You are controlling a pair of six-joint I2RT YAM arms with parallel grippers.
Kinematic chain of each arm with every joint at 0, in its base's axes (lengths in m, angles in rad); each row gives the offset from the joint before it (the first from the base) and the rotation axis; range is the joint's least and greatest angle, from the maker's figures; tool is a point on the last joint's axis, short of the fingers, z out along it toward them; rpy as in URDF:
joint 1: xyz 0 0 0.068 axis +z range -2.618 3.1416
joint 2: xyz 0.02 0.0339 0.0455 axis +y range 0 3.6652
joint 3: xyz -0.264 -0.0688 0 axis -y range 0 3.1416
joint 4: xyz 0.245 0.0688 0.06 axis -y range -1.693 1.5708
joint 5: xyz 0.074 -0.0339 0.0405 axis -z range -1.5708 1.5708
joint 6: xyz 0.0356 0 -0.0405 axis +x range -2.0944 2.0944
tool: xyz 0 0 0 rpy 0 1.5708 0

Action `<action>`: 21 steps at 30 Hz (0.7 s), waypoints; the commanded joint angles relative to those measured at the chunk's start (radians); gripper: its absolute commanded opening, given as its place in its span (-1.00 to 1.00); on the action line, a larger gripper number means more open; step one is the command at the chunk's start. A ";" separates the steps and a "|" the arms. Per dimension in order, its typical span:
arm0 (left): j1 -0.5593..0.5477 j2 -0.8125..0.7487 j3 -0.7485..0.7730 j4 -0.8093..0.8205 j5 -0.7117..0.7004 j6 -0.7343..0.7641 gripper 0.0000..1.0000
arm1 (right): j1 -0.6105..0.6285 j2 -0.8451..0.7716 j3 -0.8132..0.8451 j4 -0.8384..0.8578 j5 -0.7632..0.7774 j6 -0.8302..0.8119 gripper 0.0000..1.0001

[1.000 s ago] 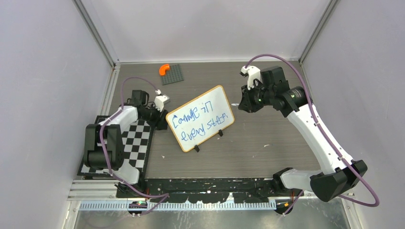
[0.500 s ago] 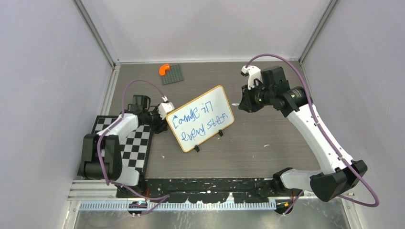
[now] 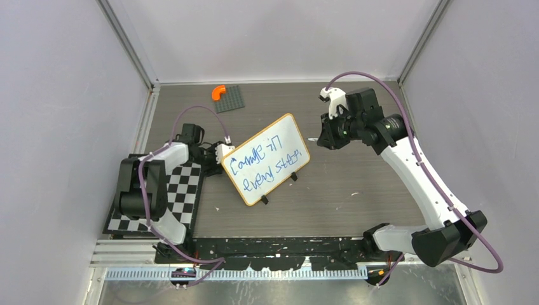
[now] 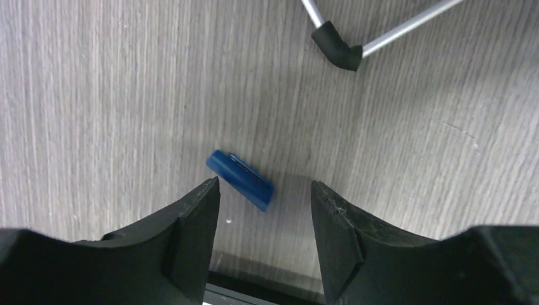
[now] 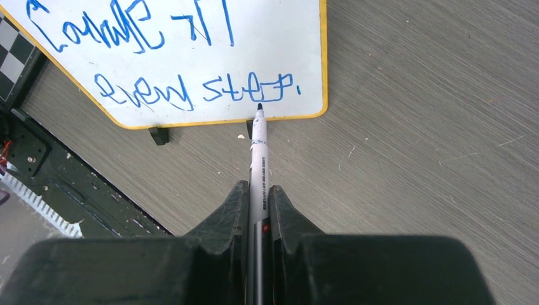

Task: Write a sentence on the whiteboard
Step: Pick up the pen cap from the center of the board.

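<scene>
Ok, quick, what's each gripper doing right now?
Left gripper: open, holding nothing; a blue cap lies below, between its jaws.
Right gripper: closed on the marker.

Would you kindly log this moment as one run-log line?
whiteboard: sentence written, two blue lines | right gripper: shut on marker, tip near whiteboard rim | left gripper: open over blue cap on table
</scene>
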State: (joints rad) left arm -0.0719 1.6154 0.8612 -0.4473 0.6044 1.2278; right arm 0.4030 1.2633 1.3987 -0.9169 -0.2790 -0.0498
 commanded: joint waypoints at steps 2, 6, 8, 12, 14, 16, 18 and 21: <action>-0.003 0.098 0.051 -0.028 -0.043 0.119 0.08 | -0.006 0.004 0.014 0.018 0.014 -0.001 -0.99; 0.003 0.139 0.086 -0.040 -0.059 0.117 -0.16 | -0.006 0.015 0.017 0.019 0.021 -0.004 -0.99; 0.018 0.151 0.109 -0.059 -0.041 0.104 -0.28 | -0.006 0.017 0.017 0.019 0.023 -0.005 -0.99; 0.043 0.174 0.165 -0.134 -0.006 0.082 -0.39 | -0.006 0.021 0.020 0.019 0.021 -0.008 -0.99; 0.043 0.192 0.184 -0.157 -0.012 0.074 -0.41 | -0.006 0.025 0.023 0.019 0.016 -0.007 -0.99; 0.043 0.214 0.216 -0.200 -0.018 0.053 -0.39 | -0.006 0.027 0.024 0.018 0.013 -0.007 -0.99; 0.043 0.244 0.258 -0.256 -0.024 0.043 -0.32 | -0.007 0.027 0.028 0.017 0.014 -0.007 -0.99; 0.043 0.273 0.297 -0.281 -0.036 0.007 -0.34 | -0.007 0.023 0.031 0.016 0.016 -0.008 -1.00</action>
State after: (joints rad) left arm -0.0357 1.8286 1.1286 -0.6235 0.6281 1.2682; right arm 0.4015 1.2903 1.3987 -0.9161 -0.2672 -0.0505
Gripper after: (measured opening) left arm 0.342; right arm 0.168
